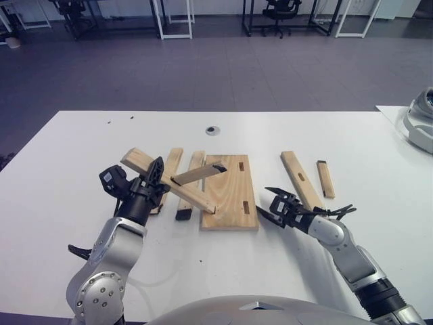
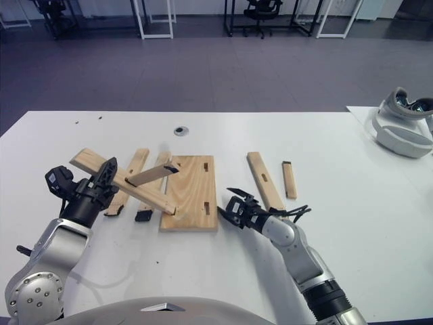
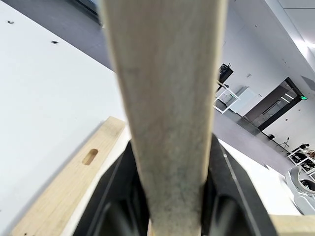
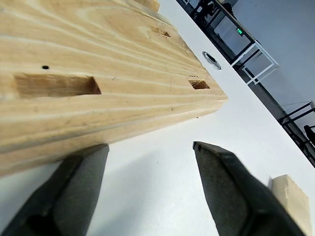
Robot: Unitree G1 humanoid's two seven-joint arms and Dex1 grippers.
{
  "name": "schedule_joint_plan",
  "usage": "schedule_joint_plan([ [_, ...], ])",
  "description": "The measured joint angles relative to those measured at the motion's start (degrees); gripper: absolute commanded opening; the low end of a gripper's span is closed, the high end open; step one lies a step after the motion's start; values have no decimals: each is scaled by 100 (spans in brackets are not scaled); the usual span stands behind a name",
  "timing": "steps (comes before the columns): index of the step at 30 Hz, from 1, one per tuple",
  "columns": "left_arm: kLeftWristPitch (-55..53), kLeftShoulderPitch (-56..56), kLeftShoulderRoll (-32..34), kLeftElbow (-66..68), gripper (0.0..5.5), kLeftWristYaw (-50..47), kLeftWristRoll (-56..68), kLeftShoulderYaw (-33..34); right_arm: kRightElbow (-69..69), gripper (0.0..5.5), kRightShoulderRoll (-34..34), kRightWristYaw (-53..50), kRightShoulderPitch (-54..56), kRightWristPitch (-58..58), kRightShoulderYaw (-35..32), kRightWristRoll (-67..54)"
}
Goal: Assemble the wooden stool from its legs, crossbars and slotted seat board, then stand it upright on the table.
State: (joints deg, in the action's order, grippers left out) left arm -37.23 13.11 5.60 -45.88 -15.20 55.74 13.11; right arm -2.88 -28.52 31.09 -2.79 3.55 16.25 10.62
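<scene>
Pale wood lies scattered on the white bench (image 1: pixel 81 156). My left claw (image 1: pixel 157 177) is clamped tight on a leg (image 1: pixel 186 192), which is tilted, its lower end at the left edge of the slotted seat board (image 1: pixel 233 195). A crossbar (image 1: pixel 199 173) juts from that leg. My right claw (image 1: pixel 265 204) is part open and sits low, just beside the board's right near corner. A slotted leg (image 1: pixel 301 179) and a short crossbar (image 1: pixel 325 179) lie right of the board.
</scene>
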Motion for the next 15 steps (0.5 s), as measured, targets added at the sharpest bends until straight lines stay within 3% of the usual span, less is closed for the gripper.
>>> schedule_joint_plan([
  [8, 391, -264, 677, 151, 102, 592, -1371, -871, -769, 322, 265, 648, -254, -36, -43, -1281],
  [15, 697, -541, 1276, 375, 102, 1095, -2854, -1994, -702, 322, 207, 583, -229, -94, -403, -1463],
])
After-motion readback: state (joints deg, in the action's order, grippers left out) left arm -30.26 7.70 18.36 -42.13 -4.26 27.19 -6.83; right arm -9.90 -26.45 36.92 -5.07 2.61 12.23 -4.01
